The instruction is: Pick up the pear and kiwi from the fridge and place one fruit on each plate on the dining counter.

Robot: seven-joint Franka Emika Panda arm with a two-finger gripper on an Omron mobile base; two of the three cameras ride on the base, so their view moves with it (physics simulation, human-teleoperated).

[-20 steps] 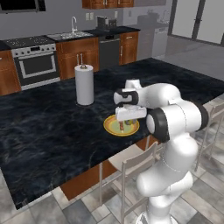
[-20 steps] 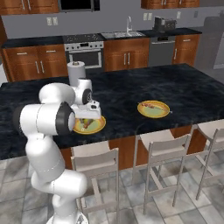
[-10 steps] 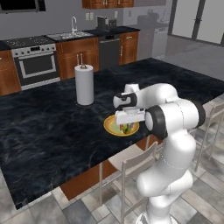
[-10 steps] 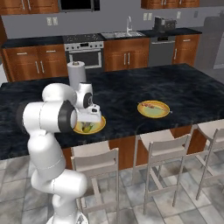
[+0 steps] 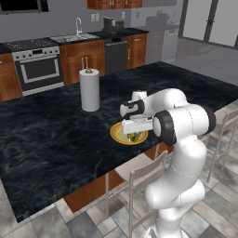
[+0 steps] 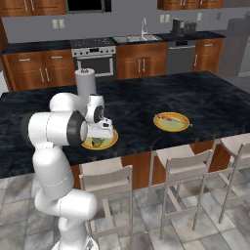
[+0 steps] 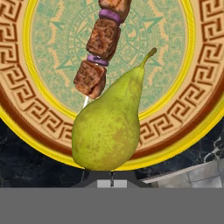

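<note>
The yellow-green pear [image 7: 109,127] lies, its stem pointing away, on the near edge of a yellow plate with an orange rim [image 7: 39,116]. A reddish-brown meat skewer [image 7: 103,43] lies on that plate. My gripper [image 5: 135,132] is shut, empty, beside the pear [image 5: 134,137] just above this plate [image 5: 117,134] near the front edge of the black dining counter [image 5: 56,135]. The second plate [image 6: 171,122] sits further right on the counter, apart from my gripper [image 6: 100,139]. The kiwi and the fridge are out of view.
A white paper towel roll [image 5: 89,90] stands upright behind the near plate. Wooden chairs [image 6: 110,188] line the counter's front edge under my arm. An oven [image 6: 93,56] and sink are at the back wall.
My hand has come down a little, closer to the near plate. Nothing else on the counter moved.
</note>
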